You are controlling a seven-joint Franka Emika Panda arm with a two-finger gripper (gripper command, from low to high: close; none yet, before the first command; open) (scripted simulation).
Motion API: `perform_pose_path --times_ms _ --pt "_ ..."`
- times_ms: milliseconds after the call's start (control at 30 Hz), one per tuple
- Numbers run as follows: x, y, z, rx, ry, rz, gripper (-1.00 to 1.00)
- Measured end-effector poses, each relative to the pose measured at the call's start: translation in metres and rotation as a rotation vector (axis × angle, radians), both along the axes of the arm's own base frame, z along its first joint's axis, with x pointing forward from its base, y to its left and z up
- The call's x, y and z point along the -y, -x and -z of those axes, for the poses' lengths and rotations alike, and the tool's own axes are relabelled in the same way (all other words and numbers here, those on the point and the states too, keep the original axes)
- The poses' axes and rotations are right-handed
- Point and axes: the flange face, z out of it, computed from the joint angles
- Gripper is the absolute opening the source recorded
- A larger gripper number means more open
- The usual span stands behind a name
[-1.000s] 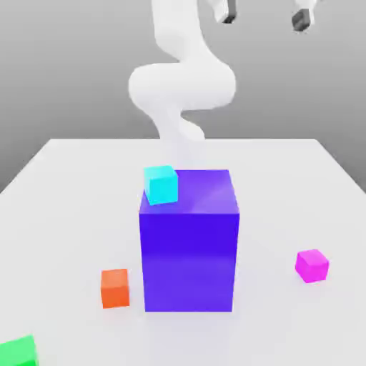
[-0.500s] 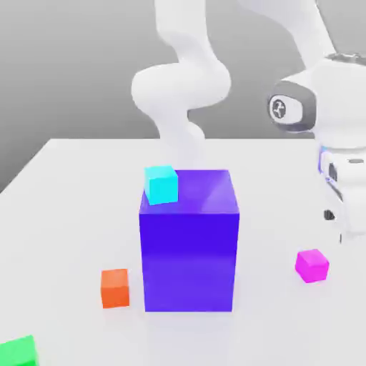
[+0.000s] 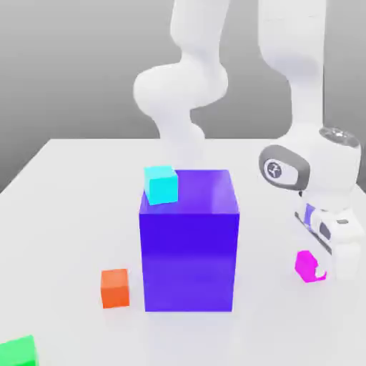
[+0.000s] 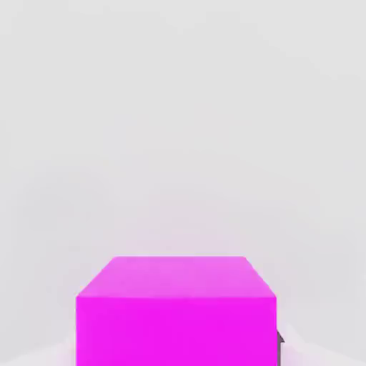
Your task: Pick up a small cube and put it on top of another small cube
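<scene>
"What's changed?"
"The end effector (image 3: 331, 271) has come down and closed on the magenta cube (image 3: 306, 266), now between its fingertips, still low at the desk (image 3: 243, 332)."
"Meaning?"
"Grasp looks made; next, probably, lift it straight, then carry it to another cube."

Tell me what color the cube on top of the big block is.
Cyan, best in the exterior view.
</scene>
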Motion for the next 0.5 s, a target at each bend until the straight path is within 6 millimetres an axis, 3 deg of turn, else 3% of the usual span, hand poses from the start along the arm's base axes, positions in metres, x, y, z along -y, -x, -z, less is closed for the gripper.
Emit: perform_pose_path --times_ms 200,233,333,500 --pt "0.0 0.0 -0.053 0.001 0.0 0.0 -1.0" --pt "0.006 -0.012 -0.058 -0.002 0.002 0.045 -1.0" --pt "0.047 -0.074 -0.064 -0.017 0.008 0.288 -1.0" --pt "0.154 -0.166 -0.07 -0.035 0.014 0.72 -1.0"
